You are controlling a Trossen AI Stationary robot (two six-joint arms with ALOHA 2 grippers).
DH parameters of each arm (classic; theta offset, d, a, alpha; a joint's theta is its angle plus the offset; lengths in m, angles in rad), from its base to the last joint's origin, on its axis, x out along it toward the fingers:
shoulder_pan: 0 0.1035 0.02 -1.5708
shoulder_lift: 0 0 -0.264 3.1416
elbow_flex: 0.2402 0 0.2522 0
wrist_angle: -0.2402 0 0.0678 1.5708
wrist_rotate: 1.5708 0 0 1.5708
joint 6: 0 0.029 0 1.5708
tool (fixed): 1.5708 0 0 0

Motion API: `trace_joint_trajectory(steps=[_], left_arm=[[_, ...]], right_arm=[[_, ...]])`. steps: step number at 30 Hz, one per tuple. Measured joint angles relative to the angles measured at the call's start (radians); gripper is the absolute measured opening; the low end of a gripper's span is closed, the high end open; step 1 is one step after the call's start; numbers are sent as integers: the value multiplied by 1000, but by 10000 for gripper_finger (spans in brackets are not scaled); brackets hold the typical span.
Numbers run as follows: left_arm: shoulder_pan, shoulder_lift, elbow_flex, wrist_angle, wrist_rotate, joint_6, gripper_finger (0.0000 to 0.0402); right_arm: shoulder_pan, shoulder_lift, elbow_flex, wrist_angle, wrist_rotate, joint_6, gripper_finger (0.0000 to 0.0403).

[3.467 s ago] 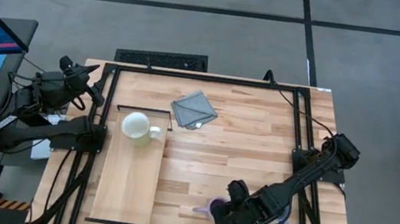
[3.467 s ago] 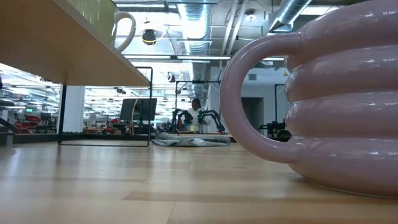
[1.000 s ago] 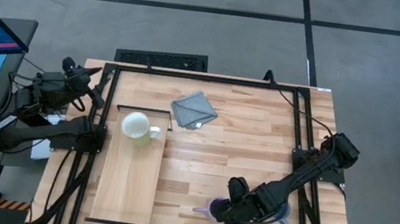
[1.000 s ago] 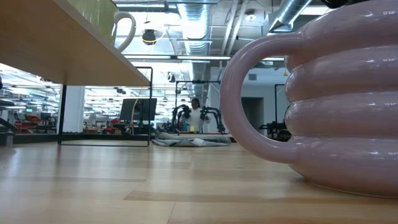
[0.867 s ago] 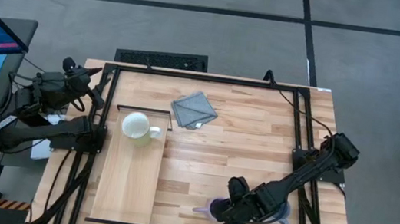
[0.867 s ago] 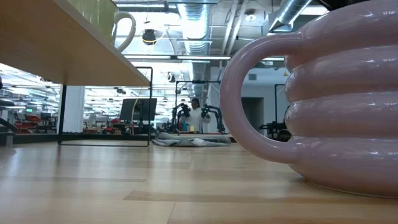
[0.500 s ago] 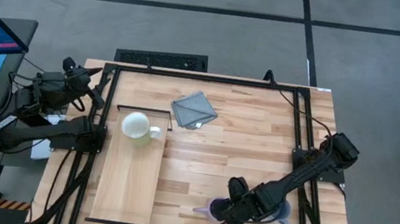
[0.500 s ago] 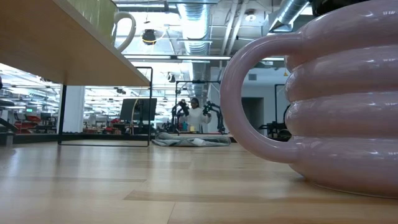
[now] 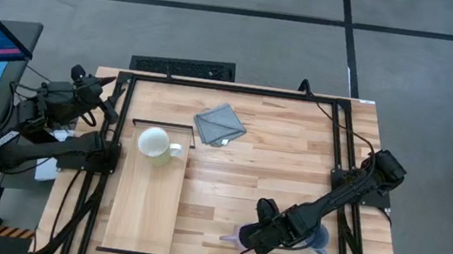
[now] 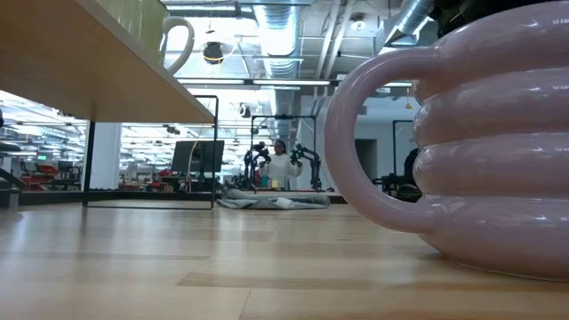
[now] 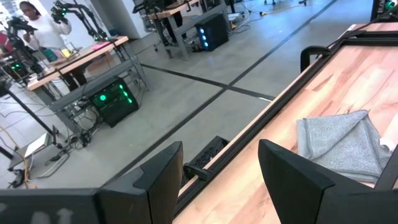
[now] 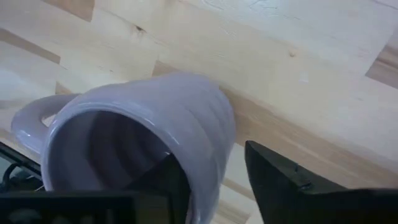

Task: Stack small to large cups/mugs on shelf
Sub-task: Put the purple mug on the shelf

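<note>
At the far left, off the table's edge, the left gripper (image 9: 110,105) waits with its two fingers spread and nothing between them, as its own wrist view shows. Just to its right lies the shelf (image 9: 143,213), a long pale board running down the left part of the plank tabletop (image 9: 292,162), and at its far end stands the cream-white mug (image 9: 154,144), handle turned toward the middle of the table; this looks to be the one mug already placed. Further right, near the far edge, a grey folded cloth (image 9: 219,123) lies flat and takes no part. At the near right, the right gripper (image 9: 252,236) is down over the purple mug (image 9: 241,238), which sits on the tabletop well apart from the shelf; in the right wrist view one finger reaches inside the mug's mouth and the other stands outside its ribbed wall, so the fingers straddle the wall, though whether they already pinch it I cannot tell. Just on the near side of the arm a grey-blue mug (image 9: 318,239) shows partly, mostly hidden. As a judgement, the work is early: one mug is on the shelf, the purple one is being taken up, the grey-blue one is left, and no stacking has begun.
</note>
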Motion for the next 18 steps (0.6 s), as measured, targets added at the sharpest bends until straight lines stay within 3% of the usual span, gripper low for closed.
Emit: trace_joint_trajectory(steps=[7, 18], left_arm=[[0, 0, 0, 0, 0, 0, 203], [0, 0, 0, -28, 0, -8, 203]], right_arm=[[0, 0, 0, 15, 12, 0, 114], [0, 0, 0, 18, 16, 2, 102]])
